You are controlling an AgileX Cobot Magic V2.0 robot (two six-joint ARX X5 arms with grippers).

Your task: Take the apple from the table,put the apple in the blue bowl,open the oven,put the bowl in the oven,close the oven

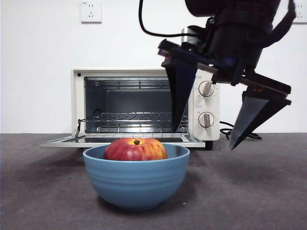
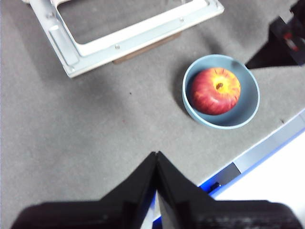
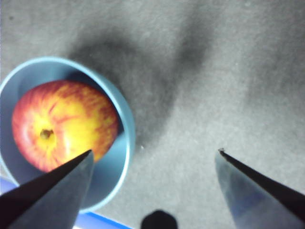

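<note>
The red and yellow apple (image 1: 135,149) lies inside the blue bowl (image 1: 136,182), which stands on the table (image 1: 249,191) in front of the oven (image 1: 144,105). The oven's door (image 1: 122,140) is folded down flat, and its rack shows inside. My right gripper (image 1: 204,139) hangs open just above the table, to the right of the bowl, with nothing between its jaws. One jaw reaches over the bowl's rim (image 3: 127,143) in the right wrist view. My left gripper (image 2: 156,155) is shut and empty, high above the table, away from the bowl (image 2: 221,119) and apple (image 2: 216,90).
The oven's black cord (image 1: 242,133) lies on the table behind the right gripper. A blue and white strip marks the table's edge (image 2: 259,155) close to the bowl. Bare grey surface spreads to both sides of the bowl.
</note>
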